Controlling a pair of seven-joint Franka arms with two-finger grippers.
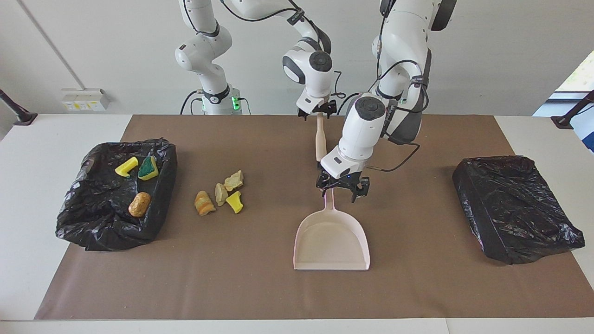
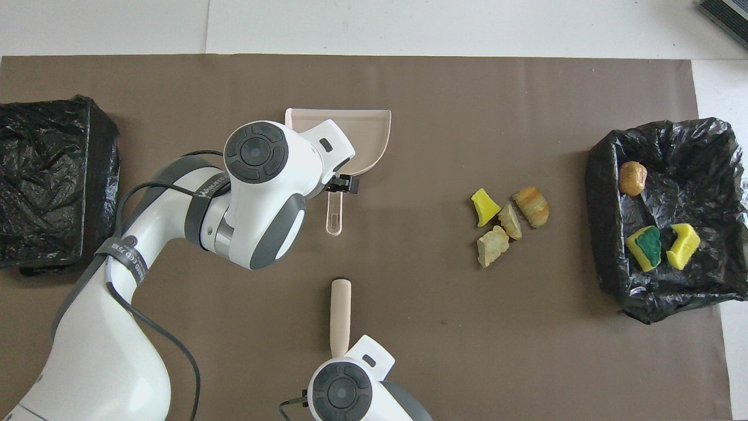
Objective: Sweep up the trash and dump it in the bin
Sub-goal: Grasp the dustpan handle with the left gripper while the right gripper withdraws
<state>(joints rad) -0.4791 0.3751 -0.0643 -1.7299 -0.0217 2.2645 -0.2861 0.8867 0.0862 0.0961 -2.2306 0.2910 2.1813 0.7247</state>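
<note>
Left end effector (image 1: pixel 342 188) low, spread; right end effector (image 1: pixel 318 110) open.

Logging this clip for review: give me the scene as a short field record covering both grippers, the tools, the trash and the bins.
left gripper: open, over the dustpan handle
right gripper: at the brush handle's top end; open
loose trash: four scraps on the brown mat, beside the open bin
open bin: black-lined, holds three scraps, toward the right arm's end
covered bin: black-wrapped, toward the left arm's end

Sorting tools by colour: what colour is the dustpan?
The dustpan is pale beige, slightly pinkish; the facing view shows it best.
</note>
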